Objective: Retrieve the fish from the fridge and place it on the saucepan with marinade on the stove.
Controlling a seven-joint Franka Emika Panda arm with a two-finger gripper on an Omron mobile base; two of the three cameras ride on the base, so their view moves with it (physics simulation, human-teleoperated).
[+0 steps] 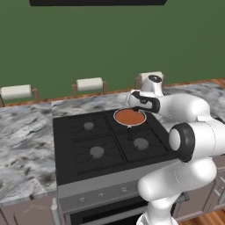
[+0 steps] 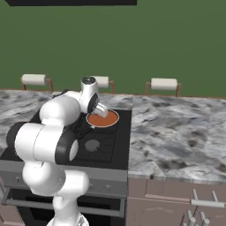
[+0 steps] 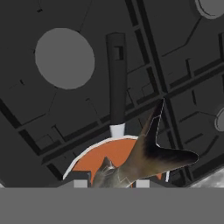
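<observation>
My gripper [image 3: 111, 183] is shut on the fish [image 3: 151, 152], a grey-beige body whose forked tail sticks out ahead of the fingertips. It hangs just above the saucepan [image 3: 117, 78], over the near rim, with the orange-red marinade [image 3: 109, 156] beneath it. From the base views the saucepan [image 1: 129, 117] [image 2: 103, 118] sits on the back right burner of the black stove [image 1: 94, 140] [image 2: 103, 145], and the gripper [image 1: 133, 105] [image 2: 100, 110] reaches down over it. The fridge is out of view.
Marble counter [image 2: 176, 128] runs on both sides of the stove. Stools with white padded backrests stand behind the counter. A row of knobs [image 1: 101, 194] lines the stove's grey front panel. My own arm crosses the stove's right side.
</observation>
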